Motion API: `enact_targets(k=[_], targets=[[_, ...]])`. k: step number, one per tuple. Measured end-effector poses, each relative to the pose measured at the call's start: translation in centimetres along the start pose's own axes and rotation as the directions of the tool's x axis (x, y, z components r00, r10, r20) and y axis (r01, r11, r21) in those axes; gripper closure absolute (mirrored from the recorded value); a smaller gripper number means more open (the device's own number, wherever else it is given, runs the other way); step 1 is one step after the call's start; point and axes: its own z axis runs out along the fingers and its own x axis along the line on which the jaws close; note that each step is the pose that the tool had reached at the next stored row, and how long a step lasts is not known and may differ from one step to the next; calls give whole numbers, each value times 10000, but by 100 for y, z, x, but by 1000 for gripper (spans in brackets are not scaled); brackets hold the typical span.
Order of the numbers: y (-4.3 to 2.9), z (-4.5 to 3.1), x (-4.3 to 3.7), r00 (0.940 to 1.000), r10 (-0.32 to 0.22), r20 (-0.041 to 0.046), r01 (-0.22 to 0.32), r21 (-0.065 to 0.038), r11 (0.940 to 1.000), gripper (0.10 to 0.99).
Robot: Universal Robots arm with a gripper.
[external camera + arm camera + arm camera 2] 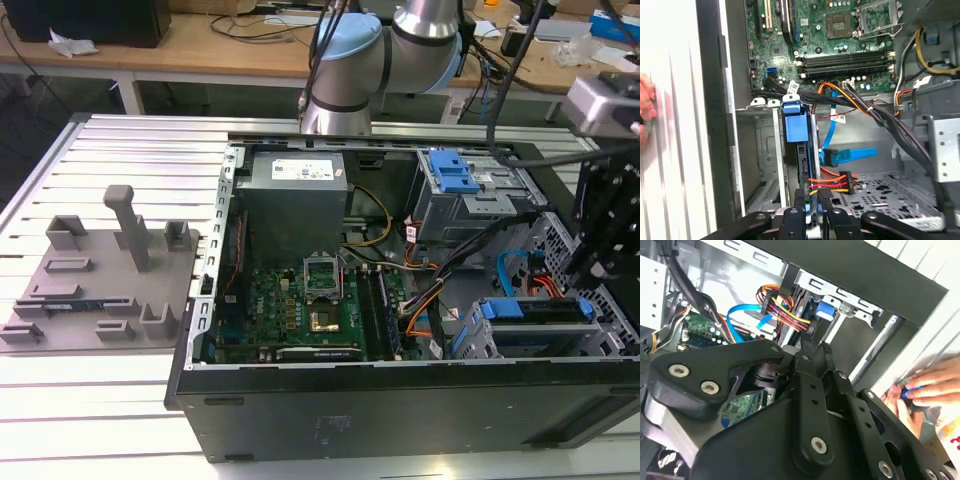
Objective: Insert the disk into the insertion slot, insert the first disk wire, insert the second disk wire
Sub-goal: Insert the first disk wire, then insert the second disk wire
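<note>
The disk (792, 127), silver in a bright blue carrier, sits pushed into the insertion slot (765, 165), a low grey perforated bay; in the exterior view the disk (535, 310) lies at the case's right front. My gripper (811, 196) is at the disk's rear end, part open by the black plug of a red, orange and yellow disk wire (832, 182). In the second wrist view the gripper (815, 349) tips sit just under that disk wire (787, 312). A blue flat disk wire (847, 155) hangs loose beside it.
A person's hand (932, 385) rests outside the case wall. The taller grey cage with a blue latch (455, 190), black cable bundles (880, 120) and the motherboard (300, 310) crowd the case. A grey fixture plate (95, 280) lies at the exterior view's left.
</note>
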Motion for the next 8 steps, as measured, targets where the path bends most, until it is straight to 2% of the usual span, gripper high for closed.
enact_targets(k=[8], targets=[[0,-1,-3,10000,1,-2,-1,1,10000,843]])
